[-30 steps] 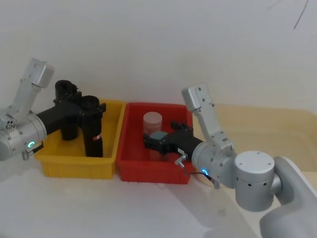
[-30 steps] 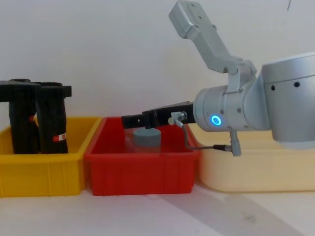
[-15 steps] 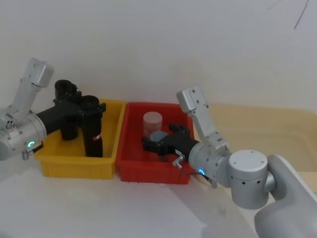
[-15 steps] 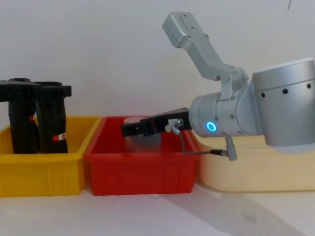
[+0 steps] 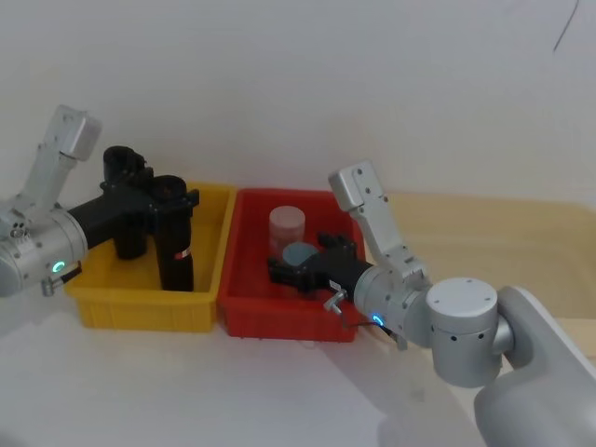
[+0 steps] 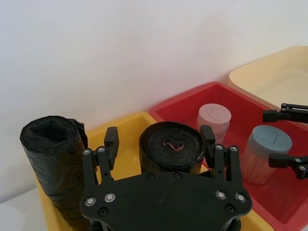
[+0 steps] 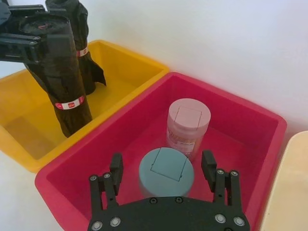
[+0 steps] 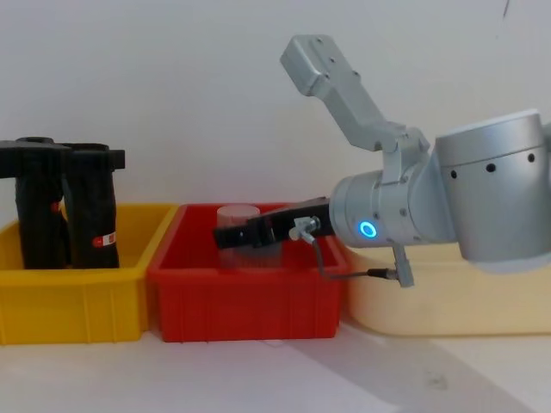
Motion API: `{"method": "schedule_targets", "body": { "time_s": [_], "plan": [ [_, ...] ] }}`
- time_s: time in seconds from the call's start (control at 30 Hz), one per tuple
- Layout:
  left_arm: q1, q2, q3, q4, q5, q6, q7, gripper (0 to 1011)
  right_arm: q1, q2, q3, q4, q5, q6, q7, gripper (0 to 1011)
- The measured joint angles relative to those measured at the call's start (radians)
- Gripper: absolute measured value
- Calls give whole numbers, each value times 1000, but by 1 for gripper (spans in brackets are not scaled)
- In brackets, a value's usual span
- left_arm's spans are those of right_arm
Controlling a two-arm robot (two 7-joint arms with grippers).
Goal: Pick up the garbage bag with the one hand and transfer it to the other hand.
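Observation:
The garbage bag (image 5: 174, 244), a straight black roll with a red-and-white label, stands upright in the yellow bin (image 5: 140, 312). The one hand, my left gripper (image 5: 172, 197) with the green ring, is open, with a finger on each side of the roll's top (image 6: 172, 149). In the left wrist view a gap shows on one side. The other hand, my right gripper (image 5: 289, 270) with the blue ring, is open low in the red bin (image 5: 279, 321). Its fingers straddle a grey-blue lidded jar (image 7: 166, 166).
A lumpier black roll (image 5: 124, 209) stands behind the garbage bag in the yellow bin. A pink-lidded jar (image 7: 188, 120) stands just beyond the grey-blue one. A cream tray (image 8: 448, 301) sits right of the red bin, under my right arm.
My right arm has moved slightly down in the red bin, bringing its fingers around the grey-blue jar. The left gripper and the garbage bag have stayed put.

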Motion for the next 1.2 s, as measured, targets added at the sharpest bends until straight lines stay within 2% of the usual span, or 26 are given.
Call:
{"method": "schedule_targets", "body": {
  "time_s": [1.2],
  "plan": [
    [0,0,0,0,0,0,0,1002,11,-4,-8,30,-44,-3,19,1000]
  ]
}}
